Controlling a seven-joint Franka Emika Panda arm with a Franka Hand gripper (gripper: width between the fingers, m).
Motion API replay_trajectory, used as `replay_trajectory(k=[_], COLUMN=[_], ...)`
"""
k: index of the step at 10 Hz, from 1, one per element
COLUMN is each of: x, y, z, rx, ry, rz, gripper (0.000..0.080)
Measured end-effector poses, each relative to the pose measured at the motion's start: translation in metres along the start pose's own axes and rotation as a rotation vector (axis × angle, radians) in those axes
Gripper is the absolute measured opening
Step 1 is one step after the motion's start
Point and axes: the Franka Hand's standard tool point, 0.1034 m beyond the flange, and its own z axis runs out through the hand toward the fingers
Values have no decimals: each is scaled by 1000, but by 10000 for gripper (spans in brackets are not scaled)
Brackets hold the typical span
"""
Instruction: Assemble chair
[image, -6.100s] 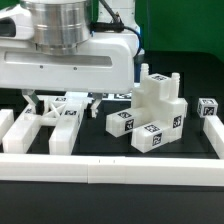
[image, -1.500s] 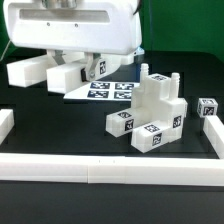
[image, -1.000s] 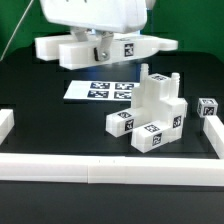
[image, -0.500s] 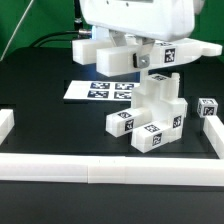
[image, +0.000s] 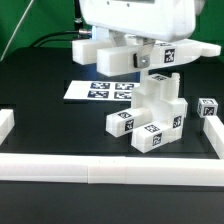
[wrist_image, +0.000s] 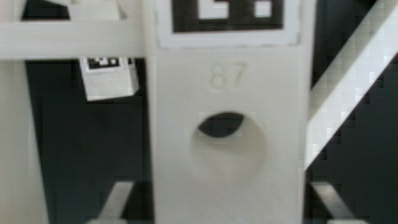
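Note:
My gripper (image: 128, 58) is shut on a white cut-out frame piece (image: 185, 52) of the chair and holds it level in the air. The frame hangs just above the stepped white block assembly (image: 150, 112), which stands on the black table at the exterior view's right; I cannot tell whether they touch. In the wrist view the frame's broad bar (wrist_image: 222, 150), with a tag and a dark hole, fills the space between the gripper (wrist_image: 222, 205) fingers (wrist_image: 121, 200). A small tagged white cube (image: 207, 108) sits right of the assembly.
The marker board (image: 105, 90) lies flat on the table behind the assembly, under the held frame's left end. A white border rail (image: 100, 168) runs along the front, with short rail pieces at the left (image: 5, 125) and right (image: 213, 138) edges.
The gripper lifted the frame off the table at the left and carried it up and rightward over the block assembly. Over the last half second it has kept moving.

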Motion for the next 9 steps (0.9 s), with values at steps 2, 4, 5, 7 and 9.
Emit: replay_trajectory(k=[2,4,5,7,9], x=[-17,-19,-19,-20,-35], y=[1,1,1,1,1], z=[8,11,11,13,18], rx=[-6,-10,-11,-14,-16], ry=[0,-2,-3,-4,2], rz=[-7,-8,-8,-9,-32], gripper=[284,284,284,284,284])
